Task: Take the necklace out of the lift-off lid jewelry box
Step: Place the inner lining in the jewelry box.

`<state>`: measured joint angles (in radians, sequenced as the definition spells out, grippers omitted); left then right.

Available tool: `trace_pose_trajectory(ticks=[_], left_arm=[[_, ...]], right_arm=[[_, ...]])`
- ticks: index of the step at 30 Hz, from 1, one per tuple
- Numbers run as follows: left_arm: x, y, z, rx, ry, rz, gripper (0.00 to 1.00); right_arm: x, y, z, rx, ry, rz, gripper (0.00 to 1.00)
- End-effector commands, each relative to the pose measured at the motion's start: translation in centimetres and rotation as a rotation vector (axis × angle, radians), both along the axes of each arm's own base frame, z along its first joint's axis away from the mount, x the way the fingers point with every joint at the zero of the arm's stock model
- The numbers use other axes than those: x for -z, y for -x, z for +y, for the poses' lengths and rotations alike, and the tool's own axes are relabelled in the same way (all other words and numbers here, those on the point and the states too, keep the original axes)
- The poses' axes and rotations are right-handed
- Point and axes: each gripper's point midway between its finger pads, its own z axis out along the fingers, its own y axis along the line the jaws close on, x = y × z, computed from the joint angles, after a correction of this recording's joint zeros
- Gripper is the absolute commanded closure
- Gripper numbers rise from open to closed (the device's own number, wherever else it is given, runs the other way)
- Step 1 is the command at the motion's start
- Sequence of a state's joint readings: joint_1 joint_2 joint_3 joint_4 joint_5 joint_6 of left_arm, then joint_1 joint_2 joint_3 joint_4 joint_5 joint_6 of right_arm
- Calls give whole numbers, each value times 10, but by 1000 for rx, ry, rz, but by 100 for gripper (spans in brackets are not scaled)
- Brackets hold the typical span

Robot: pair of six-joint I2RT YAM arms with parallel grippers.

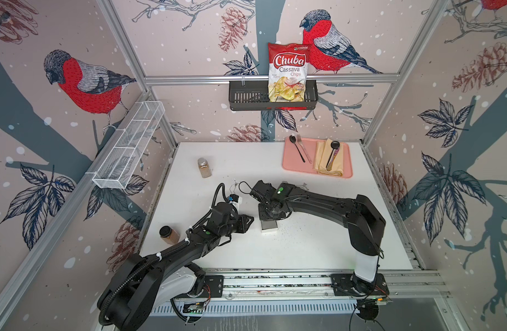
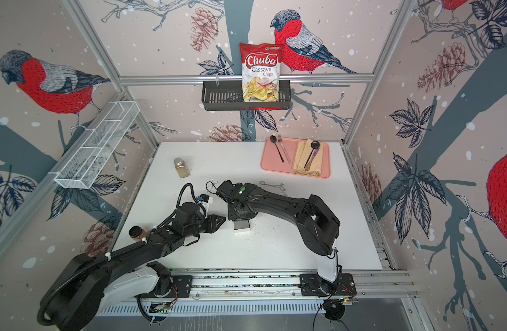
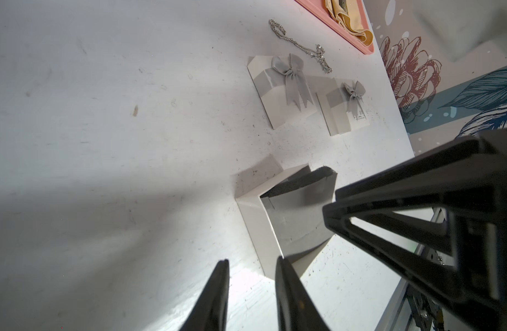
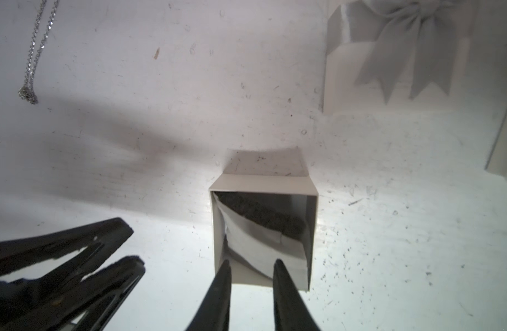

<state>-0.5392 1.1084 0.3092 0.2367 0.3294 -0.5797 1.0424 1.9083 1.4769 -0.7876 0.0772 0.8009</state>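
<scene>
My right gripper (image 4: 251, 263) hangs over the near edge of the open jewelry box (image 4: 263, 183), its fingers only narrowly parted and gripping nothing I can see. The left gripper (image 3: 251, 262) sits just beside the box, also slightly parted and empty. Inside the box I see only a tilted, pale-faced insert with dark foam backing, no chain. Beyond the box lies its bow-topped lid (image 3: 281, 91), already off. Farther out, 2 chains rest on the table: a thin chain (image 4: 31, 57), which I take for the necklace, and a heavier chain (image 3: 298, 45) near the pink tray (image 1: 292, 163). I judge the removal done, unless something hides under the insert.
</scene>
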Motion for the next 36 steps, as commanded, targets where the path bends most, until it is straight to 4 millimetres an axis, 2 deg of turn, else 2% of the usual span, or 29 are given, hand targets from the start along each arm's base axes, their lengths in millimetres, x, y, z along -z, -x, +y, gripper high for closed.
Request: trace_pose_trajectory(ticks=[1,8,14,17,20,24,27,28,33,36], left_arm=[[-4,-4,-3,-6,34,-20,68],[7,-3,-3,-10,24,6,69],[11,-3,-4,-9,26,22,70],[11,-4,-5,-8,25,25,70],[9,-4,-6,-6,31,21,70],[5,-2,-11,12,50,4,70],[7,2,-13,15,54,-4,70],[7,4,-15,20,55,-11,70],[16,18,-26,42,45,0,72],[21,27,-30,55,68,14,74]], right_arm=[[6,-18,6,-6,-30,-52,73],[37,-16,-2,-13,-24,-4,75],[44,-13,-7,-12,-22,3,75],[41,-14,-8,-14,-23,0,75],[20,-18,-3,-22,-48,-31,73],[-18,-27,-1,-37,-84,-103,62],[-32,-40,-13,-31,-77,-154,41],[-32,-45,-19,-33,-73,-162,35],[-19,-71,-48,-14,-39,-141,19],[-10,-86,-56,-16,-25,-132,16]])
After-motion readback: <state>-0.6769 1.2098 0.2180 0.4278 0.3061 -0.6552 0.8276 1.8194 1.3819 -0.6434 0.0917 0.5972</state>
